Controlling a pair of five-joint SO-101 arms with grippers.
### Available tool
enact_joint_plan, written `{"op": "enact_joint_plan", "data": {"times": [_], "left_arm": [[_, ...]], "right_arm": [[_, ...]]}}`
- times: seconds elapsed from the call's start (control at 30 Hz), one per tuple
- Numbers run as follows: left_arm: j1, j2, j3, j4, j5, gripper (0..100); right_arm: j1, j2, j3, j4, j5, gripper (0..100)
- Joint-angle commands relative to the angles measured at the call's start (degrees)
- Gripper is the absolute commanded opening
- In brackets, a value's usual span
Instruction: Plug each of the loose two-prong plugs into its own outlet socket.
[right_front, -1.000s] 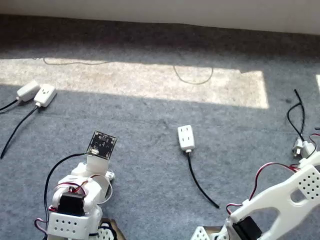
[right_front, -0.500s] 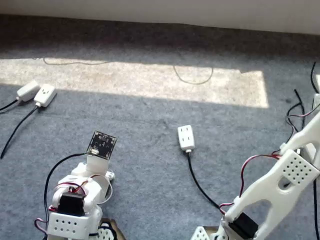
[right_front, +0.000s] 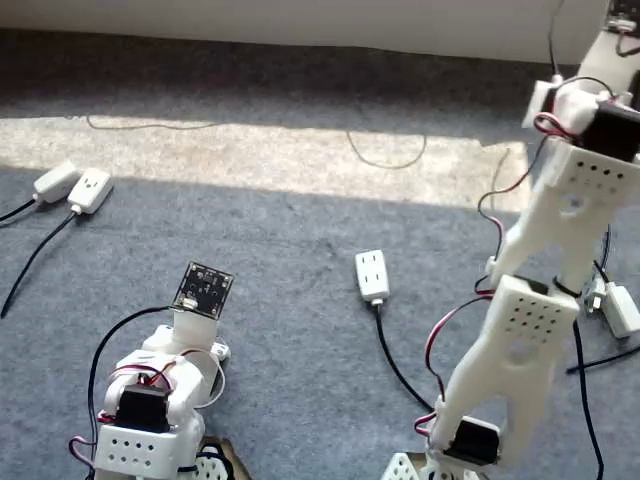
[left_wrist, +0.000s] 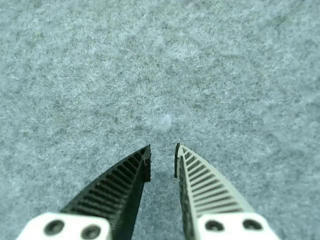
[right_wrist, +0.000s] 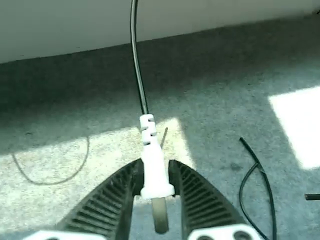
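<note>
The white two-prong plug (right_wrist: 152, 165) sits pinched by its hard moulded body in our right gripper (right_wrist: 155, 167), above the carpet (right_wrist: 225, 100). We judge it light and slick, tugged by its limp black cord (right_wrist: 136, 60). The free outlet socket (right_front: 371, 276), a small rigid block, may slide on the fuzzy pile; our left gripper (left_wrist: 162, 150) hangs narrowly parted and empty.

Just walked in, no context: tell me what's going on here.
The right gripper holds a white plug between its jaws, up off the carpet, with the cord trailing away. The left gripper sits low over the carpet, jaws slightly apart and empty. A socket lies mid-floor with nothing plugged in.
</note>
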Motion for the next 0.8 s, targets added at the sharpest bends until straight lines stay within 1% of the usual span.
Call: {"op": "enact_joint_plan", "data": {"times": [0.0, 0.13, 0.27, 0.47, 0.63, 0.77], "left_arm": [[-0.7, -0.4, 0.7, -1.0, 0.1, 10], [-0.7, -0.4, 0.7, -1.0, 0.1, 10], [-0.7, -0.4, 0.7, -1.0, 0.1, 10], [-0.7, -0.4, 0.7, -1.0, 0.1, 10], [-0.7, -0.4, 0.7, -1.0, 0.1, 10], [-0.7, -0.4, 0.7, -1.0, 0.1, 10]], "right_arm": [[-8.1, -5.2, -4.7, 2.4, -5.3, 5.5], [-18.5, -6.6, -4.7, 2.4, -8.8, 5.5], [-30.5, -7.6, -4.6, 2.4, -9.1, 5.5], [-50.8, -6.8, -4.5, 2.4, -8.9, 5.5], [-68.2, -2.2, -4.5, 2.3, -8.7, 5.6], [-77.3, 3.7, -4.6, 2.3, -1.3, 5.6]]}}
